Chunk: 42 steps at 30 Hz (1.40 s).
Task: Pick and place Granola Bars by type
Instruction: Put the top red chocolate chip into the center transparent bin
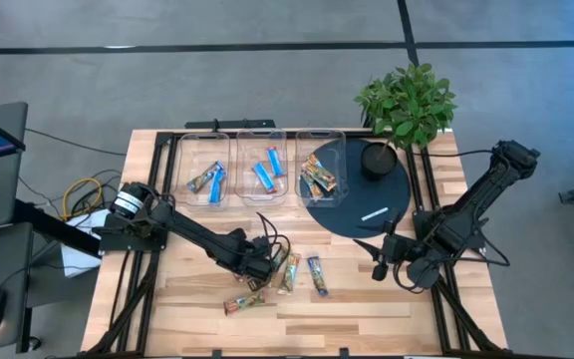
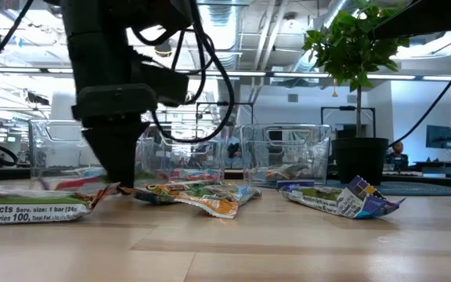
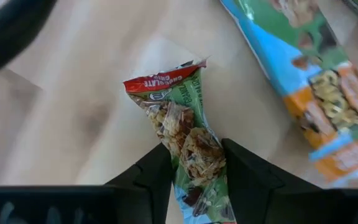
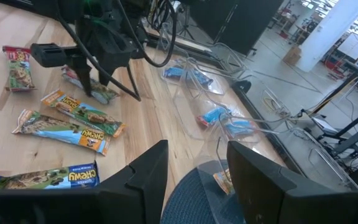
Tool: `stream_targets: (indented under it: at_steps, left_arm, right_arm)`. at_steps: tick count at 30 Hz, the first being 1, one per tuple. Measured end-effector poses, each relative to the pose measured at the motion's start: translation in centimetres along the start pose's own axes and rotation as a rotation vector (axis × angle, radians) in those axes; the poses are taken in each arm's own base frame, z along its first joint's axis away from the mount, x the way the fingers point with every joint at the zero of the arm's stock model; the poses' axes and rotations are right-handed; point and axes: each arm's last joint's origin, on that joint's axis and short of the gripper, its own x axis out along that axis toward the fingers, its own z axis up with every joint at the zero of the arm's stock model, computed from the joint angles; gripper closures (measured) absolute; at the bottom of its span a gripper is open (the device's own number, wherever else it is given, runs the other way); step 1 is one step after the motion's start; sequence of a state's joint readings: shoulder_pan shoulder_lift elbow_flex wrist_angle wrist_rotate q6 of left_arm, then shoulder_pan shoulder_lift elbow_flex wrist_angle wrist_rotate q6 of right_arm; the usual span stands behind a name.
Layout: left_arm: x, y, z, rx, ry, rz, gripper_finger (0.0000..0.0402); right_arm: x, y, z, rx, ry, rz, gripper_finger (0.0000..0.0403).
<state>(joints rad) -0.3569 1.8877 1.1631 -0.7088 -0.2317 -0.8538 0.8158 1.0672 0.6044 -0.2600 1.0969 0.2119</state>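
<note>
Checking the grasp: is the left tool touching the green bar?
Touching. The left wrist view shows the left tool with both fingers pressed against the green bar.

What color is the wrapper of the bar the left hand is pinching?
Mostly green, with a red end. The left hand grips this granola bar, clearest in the left wrist view.

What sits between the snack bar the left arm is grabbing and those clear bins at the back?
Nothing visible blocks it. The left tool is shut on a green granola bar, and bare table lies between it and the clear bins. Other loose bars lie beside it, off that path.
</note>
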Motion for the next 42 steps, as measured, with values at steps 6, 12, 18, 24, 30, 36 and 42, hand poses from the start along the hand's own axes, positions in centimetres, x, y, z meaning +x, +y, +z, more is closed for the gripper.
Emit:
stream_targets:
  at_steps: [6,12,18,24,30,36,42]
  left_arm:
    - [-1.8,-0.4,1.2,0.042,-0.045,0.047,0.0282]
    - [-4.5,-0.6,2.9,0.079,-0.111,0.139,0.0282]
    - [-7.4,0.2,5.7,0.130,-0.314,0.324,0.0282]
    - [-9.2,3.1,10.0,0.020,-0.410,0.423,0.0282]
    - [-9.3,7.8,13.7,-0.094,-0.382,0.459,0.0282]
    - [-8.1,13.5,16.3,-0.253,-0.275,0.413,0.0281]
    - [-7.3,18.5,17.6,-0.384,-0.218,0.392,0.0281]
  right_arm:
    - [0.0,0.0,0.0,-0.001,0.000,0.002,0.0244]
    - [0.0,0.0,0.0,-0.001,0.000,0.001,0.0244]
    - [0.0,0.0,0.0,-0.001,0.001,0.001,0.0244]
    - [0.0,0.0,0.0,-0.001,0.003,0.011,0.0244]
    - [0.0,0.1,-0.3,-0.015,0.021,0.037,0.0244]
    - [0.0,0.1,-0.3,-0.015,0.021,0.039,0.0244]
    - [0.0,0.1,-0.3,-0.023,0.026,0.038,0.0244]
